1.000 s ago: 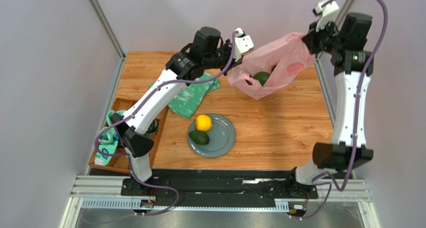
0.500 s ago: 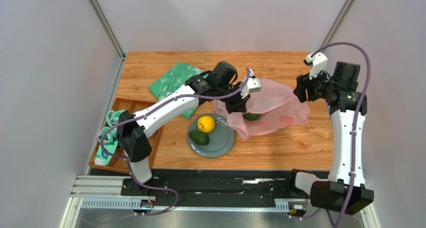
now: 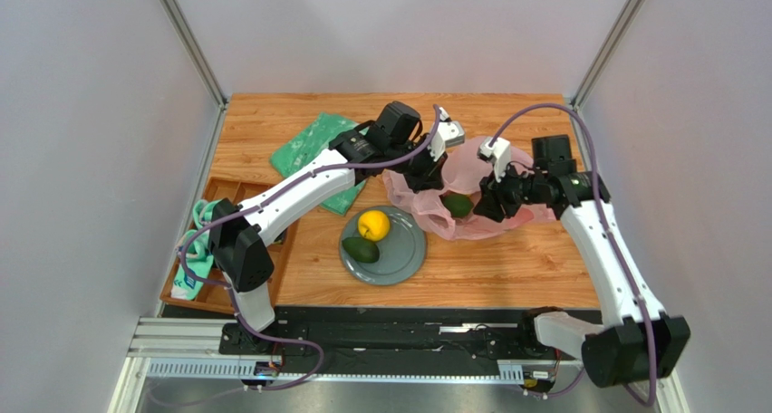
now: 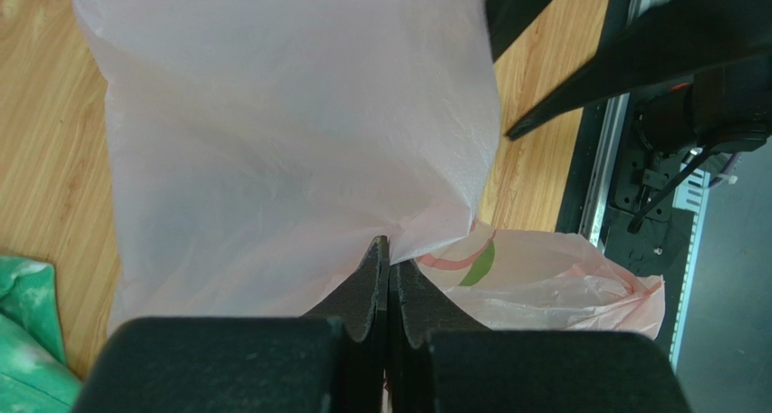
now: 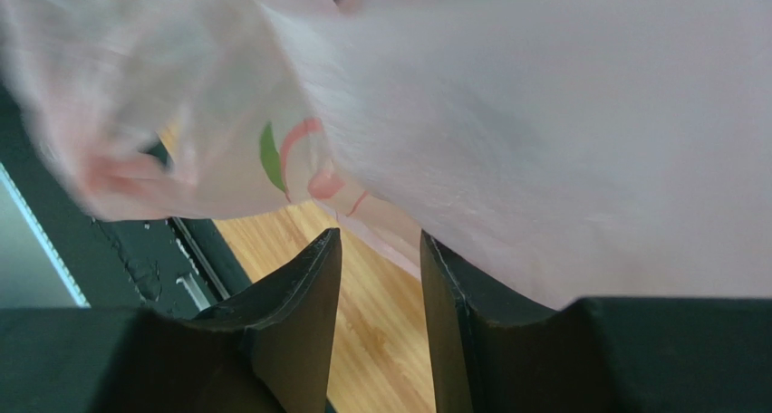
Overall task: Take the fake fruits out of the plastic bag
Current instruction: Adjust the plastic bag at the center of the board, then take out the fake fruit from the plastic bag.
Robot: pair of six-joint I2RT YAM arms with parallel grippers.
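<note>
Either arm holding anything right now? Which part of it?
The left jaws pinch a bunched fold of the plastic bag, in its thin film. The right jaws stand apart, holding nothing.

Open tabletop (image 3: 525,264) is found right of the plate (image 3: 408,250); the far middle is blocked by the plastic bag (image 3: 471,230), left arm (image 3: 308,182) and right arm (image 3: 603,245).

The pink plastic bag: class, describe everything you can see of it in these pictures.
The plastic bag is thin, translucent pink film printed with peach-coloured fruit and green leaves. It lies crumpled on the wooden table, right of the plate. A green avocado shows inside it. The left gripper is shut on a fold of its film; the right gripper stands open beside it.
</note>
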